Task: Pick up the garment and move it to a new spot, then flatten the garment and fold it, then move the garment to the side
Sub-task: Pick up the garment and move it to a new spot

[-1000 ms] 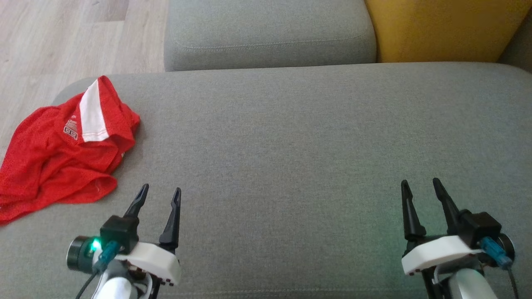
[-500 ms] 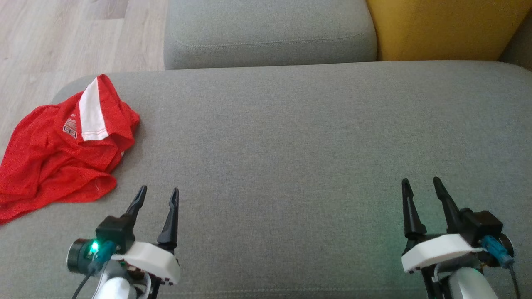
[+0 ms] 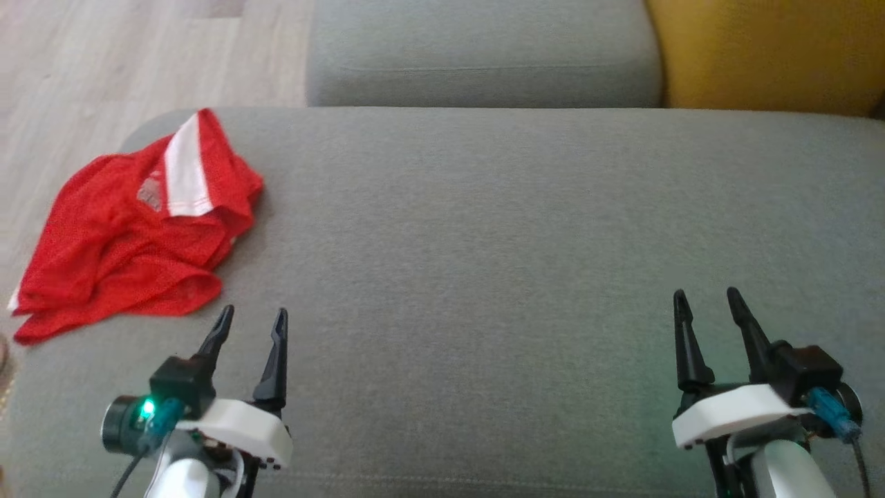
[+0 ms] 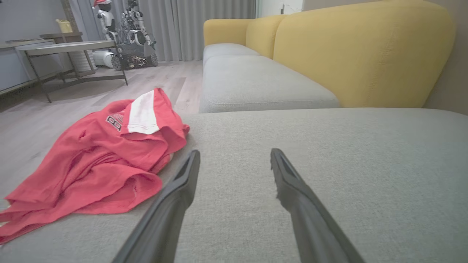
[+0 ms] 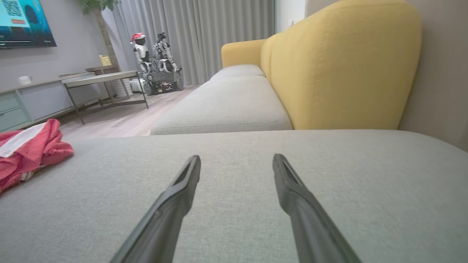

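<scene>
Lying crumpled, the red, white-banded garment (image 3: 117,242) is untouched; left gripper (image 3: 253,315) and right gripper (image 3: 706,296) stand spread, empty.

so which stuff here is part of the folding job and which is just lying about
For the job: crumpled red mesh garment with white stripe; grey fabric sofa cushion under it; left gripper; right gripper.
Just about: yellow sofa backrest; metal-legged side table; white robots.

I count 1 red garment (image 3: 131,228), at the left edge of the near seat cushion (image 3: 484,242). 3 grey seat cushions total: that one plus the two farther seat cushions (image 3: 484,55). 1 yellow backrest (image 3: 760,55). 2 tools, left tool (image 3: 253,312) and right tool (image 3: 706,294), 2 fingers (image 4: 175,204) each.
</scene>
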### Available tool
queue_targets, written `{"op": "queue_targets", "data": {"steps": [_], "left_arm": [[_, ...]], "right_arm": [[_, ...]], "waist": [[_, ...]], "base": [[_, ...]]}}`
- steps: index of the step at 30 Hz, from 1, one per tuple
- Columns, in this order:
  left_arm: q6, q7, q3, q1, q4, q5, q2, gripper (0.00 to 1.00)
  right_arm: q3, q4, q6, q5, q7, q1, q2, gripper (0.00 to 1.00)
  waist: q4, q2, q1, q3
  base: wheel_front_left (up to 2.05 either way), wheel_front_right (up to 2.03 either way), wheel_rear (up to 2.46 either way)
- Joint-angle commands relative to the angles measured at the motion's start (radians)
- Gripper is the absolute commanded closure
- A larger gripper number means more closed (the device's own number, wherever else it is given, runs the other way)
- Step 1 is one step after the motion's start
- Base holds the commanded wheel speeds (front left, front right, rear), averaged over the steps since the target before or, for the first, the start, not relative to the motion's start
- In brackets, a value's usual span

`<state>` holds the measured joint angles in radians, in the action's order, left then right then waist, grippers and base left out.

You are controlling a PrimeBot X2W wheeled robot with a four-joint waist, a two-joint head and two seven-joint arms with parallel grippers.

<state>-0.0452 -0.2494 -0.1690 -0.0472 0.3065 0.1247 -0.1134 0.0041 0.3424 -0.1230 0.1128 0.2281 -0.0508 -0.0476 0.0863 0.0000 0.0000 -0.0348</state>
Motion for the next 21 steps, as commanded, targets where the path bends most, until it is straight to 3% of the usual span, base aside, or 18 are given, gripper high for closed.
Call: {"op": "queue_targets", "data": {"steps": [1,13,21], "left_arm": [[0.000,-0.012,0.042,-0.065,-0.035,-0.006,-0.009,0.00],[0.000,-0.012,0.101,-0.086,-0.047,-0.008,-0.021,0.00],[-0.002,-0.012,0.139,-0.082,-0.051,-0.006,-0.022,0.00]], "right_arm": [[0.025,-0.038,-0.008,-0.006,0.000,-0.045,-0.003,0.00],[0.062,-0.110,-0.008,-0.003,-0.025,-0.045,-0.003,0.00],[0.074,-0.136,-0.008,0.001,-0.040,-0.043,-0.003,0.00]], "waist": [[0.029,0.0000,0.0000,0.003],[0.257,0.0000,0.0000,0.019],[0.350,0.0000,0.0000,0.022]], "base": [[0.00,0.00,0.00],[0.00,0.00,0.00],[0.00,0.00,0.00]]}}
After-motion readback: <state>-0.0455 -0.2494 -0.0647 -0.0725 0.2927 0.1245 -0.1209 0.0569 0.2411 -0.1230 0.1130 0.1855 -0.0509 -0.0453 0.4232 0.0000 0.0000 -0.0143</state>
